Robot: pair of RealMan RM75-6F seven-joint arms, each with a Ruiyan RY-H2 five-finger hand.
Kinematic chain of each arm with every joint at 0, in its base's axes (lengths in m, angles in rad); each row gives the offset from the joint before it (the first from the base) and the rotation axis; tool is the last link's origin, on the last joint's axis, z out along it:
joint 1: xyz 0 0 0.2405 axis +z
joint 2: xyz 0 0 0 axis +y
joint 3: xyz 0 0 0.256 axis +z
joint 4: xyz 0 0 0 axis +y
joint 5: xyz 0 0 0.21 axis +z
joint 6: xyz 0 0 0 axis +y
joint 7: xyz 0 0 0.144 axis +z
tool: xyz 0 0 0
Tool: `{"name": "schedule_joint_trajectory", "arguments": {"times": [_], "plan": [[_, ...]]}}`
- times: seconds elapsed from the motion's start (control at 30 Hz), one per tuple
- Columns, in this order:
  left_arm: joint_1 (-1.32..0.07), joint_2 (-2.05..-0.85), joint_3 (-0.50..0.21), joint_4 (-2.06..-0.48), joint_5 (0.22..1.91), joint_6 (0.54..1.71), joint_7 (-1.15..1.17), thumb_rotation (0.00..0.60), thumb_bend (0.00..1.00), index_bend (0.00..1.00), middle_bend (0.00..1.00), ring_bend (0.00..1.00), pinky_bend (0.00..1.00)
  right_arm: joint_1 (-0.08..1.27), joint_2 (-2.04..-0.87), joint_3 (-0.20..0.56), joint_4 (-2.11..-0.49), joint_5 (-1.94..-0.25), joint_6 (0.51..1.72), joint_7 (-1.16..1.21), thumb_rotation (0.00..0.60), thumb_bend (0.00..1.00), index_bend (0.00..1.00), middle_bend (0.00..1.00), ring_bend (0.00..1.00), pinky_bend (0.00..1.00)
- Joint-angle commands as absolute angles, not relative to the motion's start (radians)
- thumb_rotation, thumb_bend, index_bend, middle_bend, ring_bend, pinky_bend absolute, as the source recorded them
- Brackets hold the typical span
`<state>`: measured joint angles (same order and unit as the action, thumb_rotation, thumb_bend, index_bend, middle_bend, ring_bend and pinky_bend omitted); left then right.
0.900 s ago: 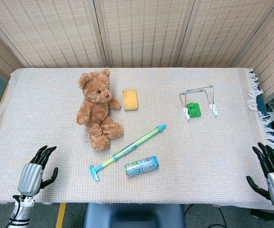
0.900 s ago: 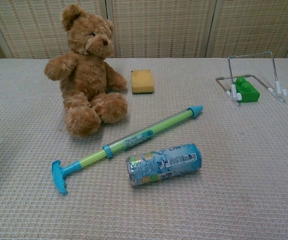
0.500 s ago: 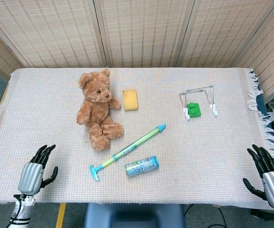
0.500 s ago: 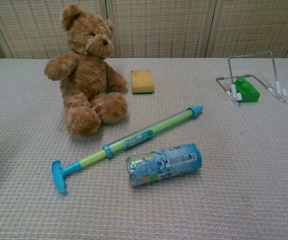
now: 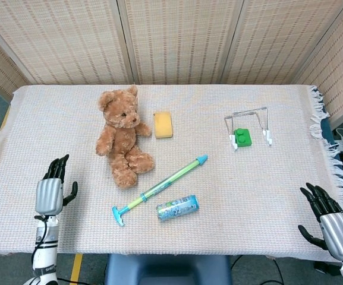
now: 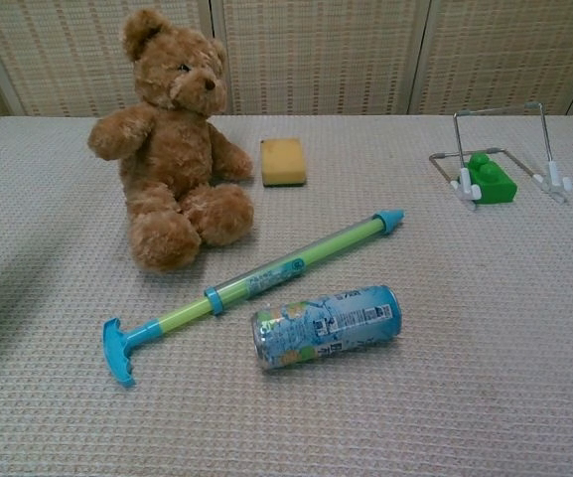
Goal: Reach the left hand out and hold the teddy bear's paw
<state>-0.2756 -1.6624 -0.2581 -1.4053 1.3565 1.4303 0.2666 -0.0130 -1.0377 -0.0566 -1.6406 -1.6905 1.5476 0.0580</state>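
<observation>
**Head view: left hand up, bear ahead of it**

The left hand (image 5: pixel 50 195) hovers over the table top, fingers (image 5: pixel 56 167) loosely apart, holding nothing. The plush teddy bear (image 5: pixel 122 135) sits upright ahead and to their right, its nearest fuzzy paw (image 5: pixel 102 148) hanging down-left. The right hand (image 5: pixel 332 222) is empty, fingers spread, much farther off.

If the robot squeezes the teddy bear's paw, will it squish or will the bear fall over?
The teddy bear looks plush and fluffy, so its paw would probably squish softly. It sits upright with nothing behind it, so a pull from the left hand might tip it over.
</observation>
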Motion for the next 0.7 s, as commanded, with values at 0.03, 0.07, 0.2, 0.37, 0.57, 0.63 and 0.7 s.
{"name": "schedule_joint_trajectory", "arguments": {"times": [0.03, 0.07, 0.2, 0.37, 0.57, 0.63, 0.7], "plan": [[-0.336, -1.702, -0.324, -1.419, 1.246, 1.351, 0.345, 0.6, 0.45, 0.0, 0.1, 0.09, 0.38, -0.01, -1.029, -0.061, -1.643, -1.695, 1.545, 0.064, 0.6, 0.16, 0.0, 0.0, 0.0, 0.21], [-0.352, -1.709, -0.339, -1.426, 1.214, 1.33, 0.367, 0.6, 0.45, 0.0, 0.09, 0.09, 0.37, -0.011, -1.027, -0.062, -1.643, -1.697, 1.548, 0.069, 0.6, 0.16, 0.0, 0.0, 0.0, 0.21], [-0.408, -1.736, -0.386, -1.431, 1.12, 1.282, 0.436, 0.6, 0.44, 0.0, 0.09, 0.09, 0.36, -0.013, -1.023, -0.059, -1.643, -1.695, 1.559, 0.085, 0.6, 0.16, 0.0, 0.0, 0.0, 0.21], [-0.477, -1.782, -0.443, -1.406, 1.007, 1.254, 0.509, 0.6, 0.43, 0.0, 0.09, 0.09, 0.36, -0.016, -1.024, -0.057, -1.623, -1.727, 1.595, 0.114, 0.6, 0.16, 0.0, 0.0, 0.0, 0.21], [-0.542, -1.841, -0.49, -1.348, 0.929, 1.272, 0.55, 0.6, 0.43, 0.0, 0.09, 0.11, 0.36, -0.034, -1.055, -0.031, -1.579, -1.734, 1.68, 0.158, 0.6, 0.16, 0.0, 0.0, 0.0, 0.21], [-0.561, -1.861, -0.507, -1.333, 0.9, 1.285, 0.565, 0.6, 0.42, 0.0, 0.1, 0.12, 0.36, -0.036, -1.053, -0.03, -1.577, -1.732, 1.684, 0.172, 0.6, 0.16, 0.0, 0.0, 0.0, 0.21], [-0.577, -1.875, -0.524, -1.329, 0.871, 1.295, 0.575, 0.6, 0.42, 0.0, 0.1, 0.13, 0.36, -0.035, -1.052, -0.031, -1.576, -1.731, 1.681, 0.174, 0.6, 0.16, 0.0, 0.0, 0.0, 0.21]]}}
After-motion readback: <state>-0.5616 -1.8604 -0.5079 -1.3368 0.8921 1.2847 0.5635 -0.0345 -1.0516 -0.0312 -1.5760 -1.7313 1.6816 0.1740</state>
